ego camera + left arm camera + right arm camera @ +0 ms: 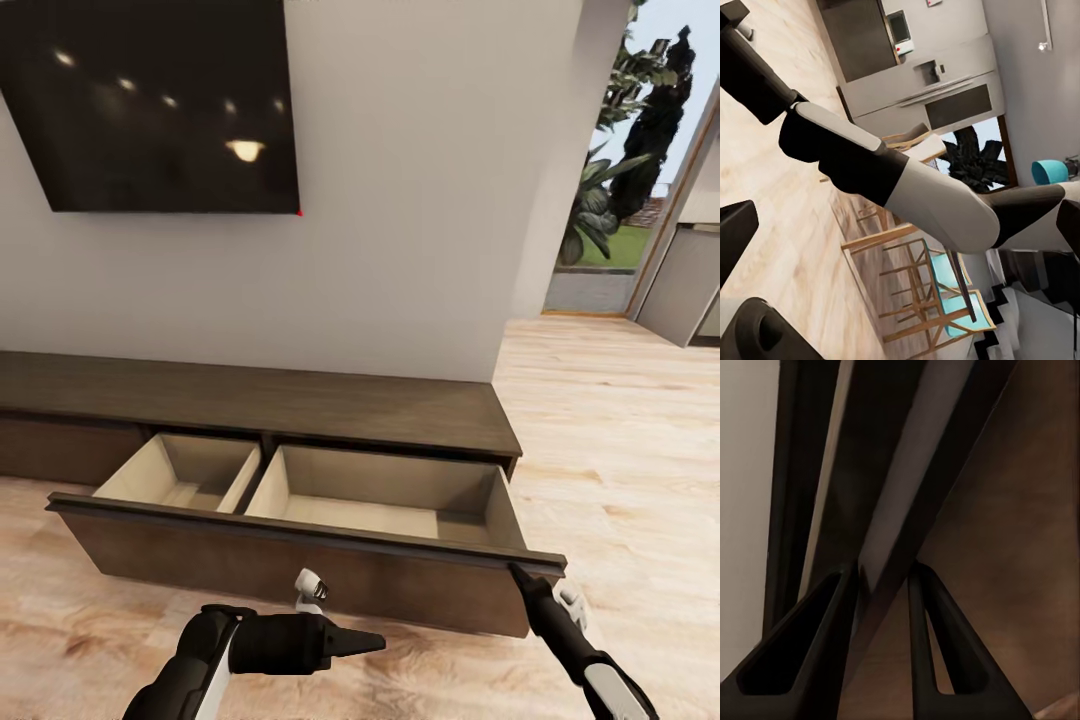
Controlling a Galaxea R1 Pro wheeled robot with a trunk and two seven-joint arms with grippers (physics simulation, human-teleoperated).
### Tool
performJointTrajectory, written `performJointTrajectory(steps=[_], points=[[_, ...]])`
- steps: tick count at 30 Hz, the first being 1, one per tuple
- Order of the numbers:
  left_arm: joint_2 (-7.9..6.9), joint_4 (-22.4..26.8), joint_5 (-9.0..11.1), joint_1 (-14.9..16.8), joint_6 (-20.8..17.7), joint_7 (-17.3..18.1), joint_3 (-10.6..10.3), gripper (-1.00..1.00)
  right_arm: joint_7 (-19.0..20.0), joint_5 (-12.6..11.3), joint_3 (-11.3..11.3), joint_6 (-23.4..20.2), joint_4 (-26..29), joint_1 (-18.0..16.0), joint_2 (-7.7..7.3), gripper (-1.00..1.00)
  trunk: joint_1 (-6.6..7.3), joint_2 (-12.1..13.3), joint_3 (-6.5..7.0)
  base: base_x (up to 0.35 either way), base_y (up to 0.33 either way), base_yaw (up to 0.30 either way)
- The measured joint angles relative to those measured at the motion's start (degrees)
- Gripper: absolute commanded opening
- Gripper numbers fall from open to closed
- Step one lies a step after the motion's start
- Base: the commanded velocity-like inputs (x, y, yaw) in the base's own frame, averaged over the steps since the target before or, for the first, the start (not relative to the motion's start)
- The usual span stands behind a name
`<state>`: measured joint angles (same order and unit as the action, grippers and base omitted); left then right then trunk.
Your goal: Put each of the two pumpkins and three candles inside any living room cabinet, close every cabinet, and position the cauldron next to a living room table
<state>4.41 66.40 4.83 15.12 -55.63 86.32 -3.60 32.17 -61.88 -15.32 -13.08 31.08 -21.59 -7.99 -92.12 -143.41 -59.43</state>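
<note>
The cabinet [300,400] stands against the wall with its wide drawer [300,560] drawn out — both pale compartments bare, no pumpkin or candle inside. The right gripper [522,576] pinches the drawer's top edge at its right corner, fingers [817,652] clamped on the lip — apparently to move it. The left gripper [365,643] hangs before the drawer front, its fingers' state unclear.

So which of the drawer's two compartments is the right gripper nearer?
The wider one, on the drawer's right side. The right gripper sits at the front panel's right end, by that compartment; the narrower compartment lies beyond the divider.
</note>
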Motion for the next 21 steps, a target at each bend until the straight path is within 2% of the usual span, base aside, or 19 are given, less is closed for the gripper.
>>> performJointTrajectory(steps=[13, 14, 15, 21], points=[[0.0, 0.0, 0.0, 0.0, 0.0, 0.0, 0.0, 1.0, -0.5, 0.0, -0.1, 0.0, 0.0, -0.2, 0.07, -1.0, 0.01, 0.0, 0.0, -0.007, 0.0, 0.0], [0.0, 0.0, 0.0, 0.0, 0.0, 0.0, 0.0, 1.0, -0.5, 0.0, -0.1, 0.0, 0.0, -0.2, 0.07, 1.0, 0.01, 0.0, 0.0, 0.0, 0.0, 0.0], [-0.01, 0.1, 0.0, 0.0, 0.0, 0.0, 0.0, 1.0, 3.4, -1.2, -0.5, -0.3, 0.1, 1.5, -1.34, 1.0, 0.03, 0.0, -0.01, 0.0, 0.0, 0.0], [-0.01, 0.0, 0.0, 0.0, 0.0, 0.0, 0.0, 1.0, 3.7, -1.2, -0.5, -0.3, 0.1, 1.6, -1.43, 1.0, 0.03, 0.0, -0.01, 0.0, 0.0, 0.0]])
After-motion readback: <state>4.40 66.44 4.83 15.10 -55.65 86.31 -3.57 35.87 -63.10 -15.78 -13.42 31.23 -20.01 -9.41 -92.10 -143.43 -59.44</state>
